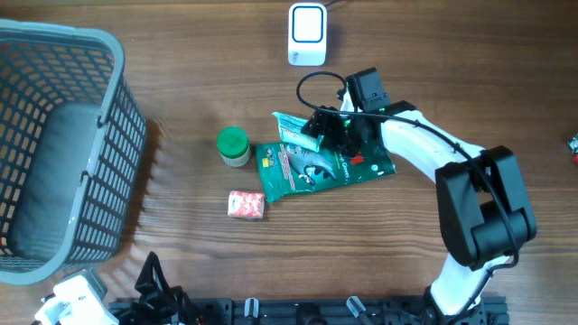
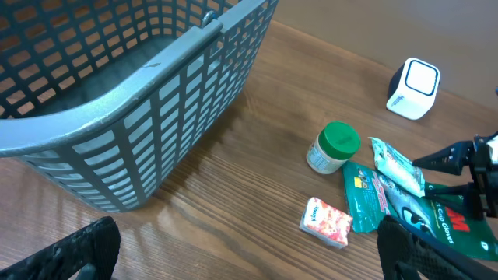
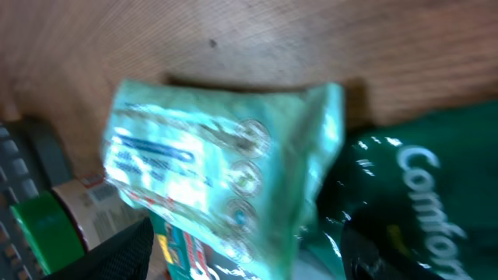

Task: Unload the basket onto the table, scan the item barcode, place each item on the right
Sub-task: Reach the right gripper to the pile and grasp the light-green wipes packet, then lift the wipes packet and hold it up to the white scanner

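A pale teal packet [image 1: 296, 132] [image 3: 210, 163] lies tilted on the upper left corner of a dark green glove package [image 1: 330, 167] [image 3: 420, 187]. My right gripper [image 1: 327, 129] [image 3: 241, 257] is down over that packet, open, with one black finger on each side of its lower edge; I see no firm pinch. The white barcode scanner [image 1: 307, 34] [image 2: 414, 87] stands at the far edge, beyond the packet. My left gripper [image 2: 241, 253] hovers open and empty over bare wood near the front left.
A large grey basket [image 1: 54, 153] [image 2: 140, 85] fills the left side. A green-lidded jar [image 1: 233, 146] [image 2: 334, 146] stands left of the green package. In front of the jar lies a small pink tissue pack [image 1: 246, 205] [image 2: 327, 222].
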{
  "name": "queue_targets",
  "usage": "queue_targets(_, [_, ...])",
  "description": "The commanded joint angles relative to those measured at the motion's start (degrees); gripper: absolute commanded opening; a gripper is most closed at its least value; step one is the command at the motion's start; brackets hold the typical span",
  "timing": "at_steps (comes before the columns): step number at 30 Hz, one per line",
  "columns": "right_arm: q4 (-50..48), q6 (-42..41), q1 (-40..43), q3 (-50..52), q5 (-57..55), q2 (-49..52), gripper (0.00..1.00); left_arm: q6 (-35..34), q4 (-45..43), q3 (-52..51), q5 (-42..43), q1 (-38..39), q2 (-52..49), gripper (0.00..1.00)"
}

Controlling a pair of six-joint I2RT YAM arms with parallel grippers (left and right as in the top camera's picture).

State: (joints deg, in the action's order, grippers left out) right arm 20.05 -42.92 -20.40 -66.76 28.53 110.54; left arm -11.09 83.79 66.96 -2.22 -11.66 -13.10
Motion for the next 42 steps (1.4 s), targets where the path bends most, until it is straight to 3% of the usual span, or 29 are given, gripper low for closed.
queue_targets(1, [-3.67,-5.31,-1.60,0.52,1.05,3.28,0.74,-0.09,-0.20,0.00,0.26,-0.35,0.26,1.00])
queue_targets(2, [-4.74,-7.15,-1.97,0.52,0.22,4.59,0.71,-0.09,-0.20,0.00,0.26,-0.35,0.26,1.00])
queue_targets(4, [-5.49,-8.74,-2.23,0.52,-0.17,7.43,0.52,-0.09,-0.17,0.00,0.26,-0.35,0.26,1.00])
queue_targets(7, [-5.14,-7.93,-2.25,0.52,-2.03,9.29,0.06,-0.09,-0.20,0.00,0.26,-0.35,0.26,1.00])
queue_targets(10, [-4.13,-7.80,-2.25,0.35,-3.28,6.51,0.04,-0.09,-0.17,0.00,0.26,-0.35,0.26,1.00])
queue_targets(14, [2.27,-10.51,-0.68,0.24,3.37,-6.91,0.04,-0.09,-0.17,0.00,0.26,-0.35,0.26,1.00])
queue_targets(19, [20.81,-39.76,1.38,0.24,15.54,-16.72,0.04,-0.09,-0.17,0.00,0.26,-0.35,0.26,1.00])
queue_targets(24, [23.98,-41.29,1.31,0.26,28.72,-16.68,0.04,-0.09,-0.20,0.00,0.26,-0.35,0.26,1.00])
queue_targets(26, [28.85,-47.60,1.36,0.26,30.12,-16.68,0.04,-0.09,-0.17,0.00,0.26,-0.35,0.26,1.00])
queue_targets(38, [29.90,-72.67,1.36,0.26,25.62,-16.57,0.04,-0.09,-0.17,0.00,0.26,-0.35,0.26,1.00])
queue_targets(42, [25.29,-75.54,1.27,0.26,33.79,-16.57,0.04,-0.09,-0.20,0.00,0.26,-0.35,0.26,1.00])
